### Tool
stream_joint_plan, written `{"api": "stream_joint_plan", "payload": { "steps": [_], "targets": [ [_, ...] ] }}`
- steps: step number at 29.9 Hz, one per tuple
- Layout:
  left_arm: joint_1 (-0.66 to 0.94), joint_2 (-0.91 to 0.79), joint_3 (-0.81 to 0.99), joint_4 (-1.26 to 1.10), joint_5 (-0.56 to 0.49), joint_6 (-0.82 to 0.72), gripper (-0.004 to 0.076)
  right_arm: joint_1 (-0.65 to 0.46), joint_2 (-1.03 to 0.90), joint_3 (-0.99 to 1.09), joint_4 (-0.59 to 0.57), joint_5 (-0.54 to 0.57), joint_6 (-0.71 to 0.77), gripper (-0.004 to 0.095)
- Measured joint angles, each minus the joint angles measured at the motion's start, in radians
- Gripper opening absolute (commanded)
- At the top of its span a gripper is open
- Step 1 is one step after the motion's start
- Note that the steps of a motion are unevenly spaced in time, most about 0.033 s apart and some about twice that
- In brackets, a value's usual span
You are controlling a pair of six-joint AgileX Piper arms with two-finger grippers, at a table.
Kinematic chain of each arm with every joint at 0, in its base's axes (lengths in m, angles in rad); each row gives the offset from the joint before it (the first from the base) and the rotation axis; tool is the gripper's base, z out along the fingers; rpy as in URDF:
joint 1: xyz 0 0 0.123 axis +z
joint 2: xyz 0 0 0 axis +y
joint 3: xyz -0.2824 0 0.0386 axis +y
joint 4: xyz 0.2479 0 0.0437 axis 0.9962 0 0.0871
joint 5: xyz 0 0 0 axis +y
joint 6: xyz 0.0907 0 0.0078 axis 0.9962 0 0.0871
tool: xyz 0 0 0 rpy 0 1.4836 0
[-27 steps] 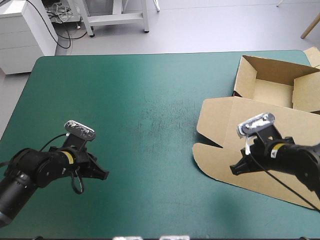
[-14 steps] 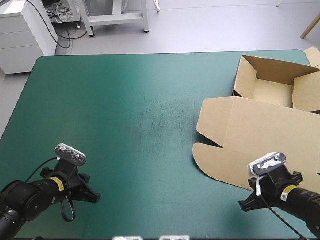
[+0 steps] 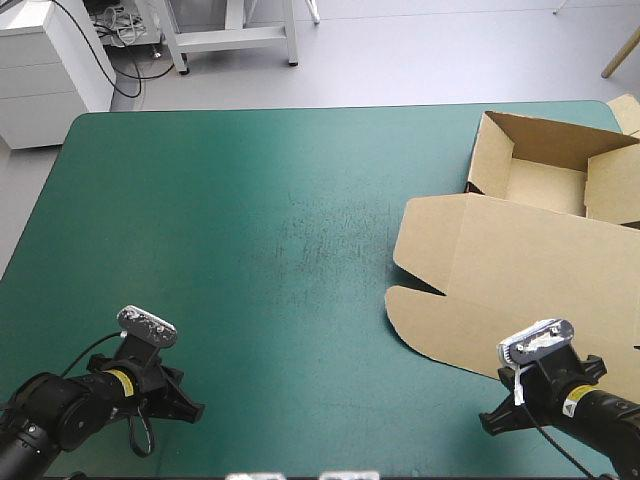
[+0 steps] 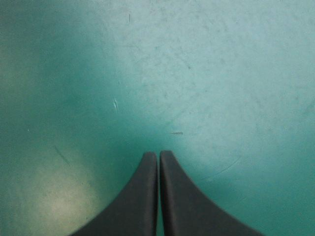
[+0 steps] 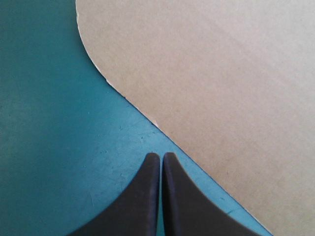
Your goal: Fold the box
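The teal-green table cover (image 3: 250, 230) fills pretty much the whole high view. It's a matte, slightly soft-looking sheet with rounded far corners, and there's a scuffed patch (image 3: 320, 235) of fine dark marks around the middle. Up close in the left wrist view the same cover shows thin hairline scratches (image 4: 115, 103) and a few tiny specks. Beyond the far edge there's a smooth pale grey floor (image 3: 400, 50), with a white drawer cabinet (image 3: 50, 70) off the far left corner and some white metal frame legs (image 3: 230, 30) next to it.

The brown cardboard box (image 3: 520, 260) sits on the right side of the table. It's an open tray (image 3: 545, 185) with thin raised walls up at the far right corner. The lid (image 3: 470, 300) lies flat on the cover, reaching toward the near edge, and it's plain matte board with rounded corners and a small notch cut into its left edge.

The left gripper (image 4: 158, 155), with two smooth black curved fins, is pressed together into a single point. It sits low over bare cover near the near left corner, well apart from the box.

The right gripper (image 5: 161, 156) is the same, fins squeezed together with nothing between them. Its tip is over the teal-green side, just beside the lid's clean-cut near edge, which runs diagonally ahead of it.
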Motion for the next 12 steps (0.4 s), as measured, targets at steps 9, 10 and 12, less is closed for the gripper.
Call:
{"api": "stream_joint_plan", "payload": {
  "steps": [9, 10, 12],
  "targets": [
    [0.000, 0.000, 0.002, 0.000, 0.000, 0.000, -0.0008, 0.000, 0.000, 0.025, 0.000, -0.008, 0.000, -0.0002],
    [0.000, 0.000, 0.002, 0.000, 0.000, 0.000, -0.0008, 0.000, 0.000, 0.025, 0.000, -0.009, 0.000, -0.0002],
    [0.000, 0.000, 0.002, 0.000, 0.000, 0.000, -0.0008, 0.000, 0.000, 0.025, 0.000, -0.010, 0.000, -0.0002]
  ]
}}
